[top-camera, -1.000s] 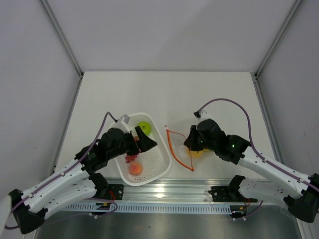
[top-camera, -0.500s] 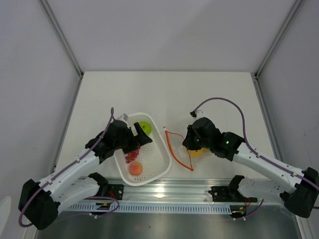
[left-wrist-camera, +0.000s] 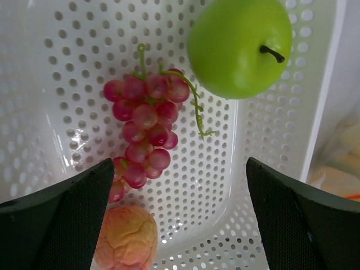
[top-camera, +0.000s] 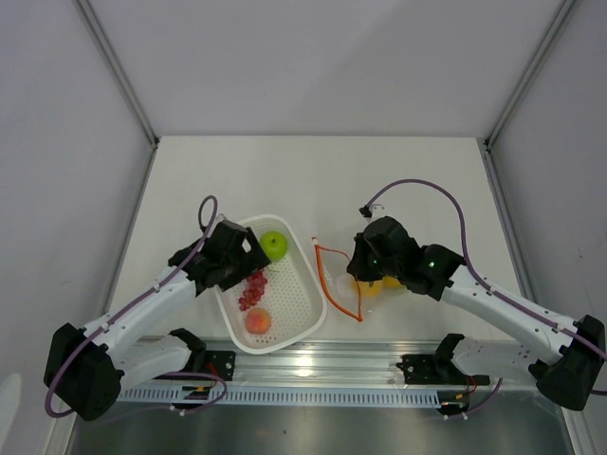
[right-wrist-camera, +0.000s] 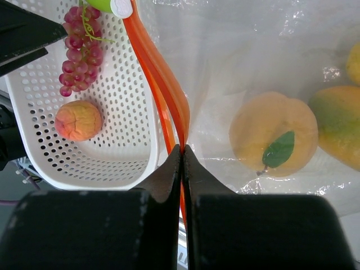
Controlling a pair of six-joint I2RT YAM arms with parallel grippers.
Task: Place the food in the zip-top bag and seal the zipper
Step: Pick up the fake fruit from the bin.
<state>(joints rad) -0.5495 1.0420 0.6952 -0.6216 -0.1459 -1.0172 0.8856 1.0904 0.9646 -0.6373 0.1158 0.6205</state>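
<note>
A: Left gripper, what is it doing?

B: Hovering over the white perforated basket, fingers standing wide apart, gripping nothing. In the left wrist view, the bunch of grapes is lying mid-frame between the two fingers. The green apple is sitting at upper right against the bunch's stem. The peach is showing at the bottom edge, left of centre.

A: Right gripper?

B: Its fingers are pressing together on the zipper, pinching the red-orange strip at the centre of the right wrist view. Above the pinch the strip's two halves are parting and running toward the top of the frame, just beside the basket's rim.

A: The zip-top bag?

B: Lying on the table, filling the right half of that view. Through the plastic the orange, with a green leaf, is showing at centre right. The mango is lying beside it at the right edge.

A: Overhead?

B: The basket is sitting lower centre-left, with the bag just right of it.
</note>
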